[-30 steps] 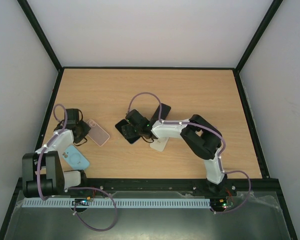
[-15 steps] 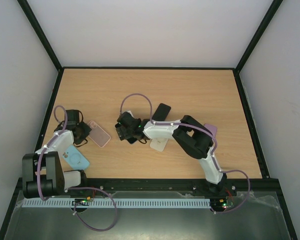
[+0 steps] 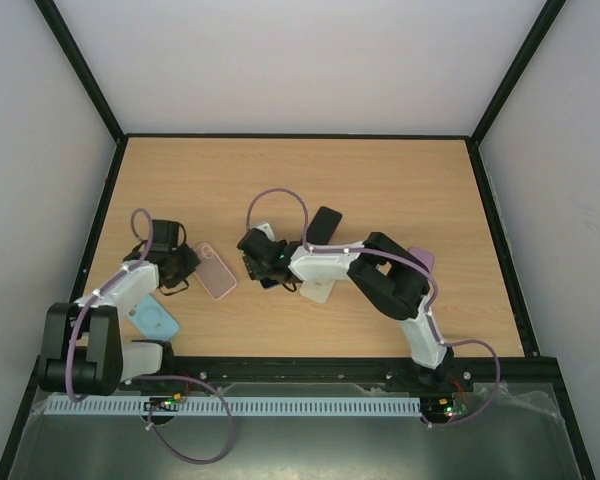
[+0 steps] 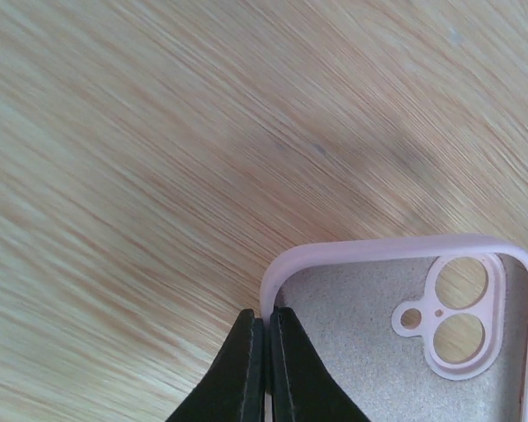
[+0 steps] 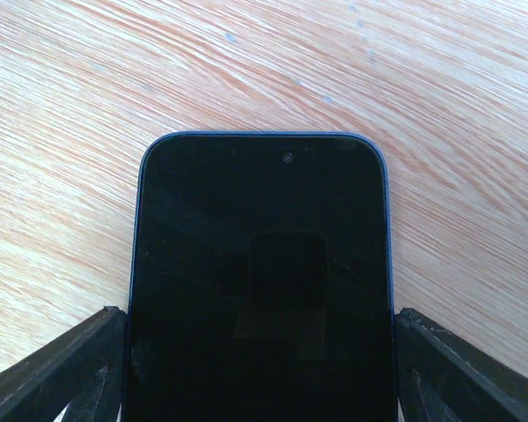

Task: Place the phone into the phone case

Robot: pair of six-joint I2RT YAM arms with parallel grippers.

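The phone (image 5: 260, 264) is dark with a blue rim and lies screen up on the wood. My right gripper (image 5: 260, 369) straddles it, with a finger pressed against each long edge. From above, that gripper (image 3: 260, 256) covers most of the phone (image 3: 272, 276). The phone case (image 4: 405, 334) is pale pink, with its grey lining and camera cut-out facing up. My left gripper (image 4: 268, 321) is shut on its side rim near a corner. In the top view the case (image 3: 218, 271) sits just left of the phone, with the left gripper (image 3: 188, 263) at its left edge.
A black phone-shaped slab (image 3: 324, 222) lies behind the right arm and a white case (image 3: 318, 290) lies under it. A light blue case (image 3: 152, 318) is near the left arm's base. A purple item (image 3: 421, 260) shows by the right elbow. A black frame borders the table (image 3: 380, 180).
My left gripper has carried the pink case rightward, closer to the phone. My right gripper stayed over the phone and its fingers narrowed onto the phone's edges.
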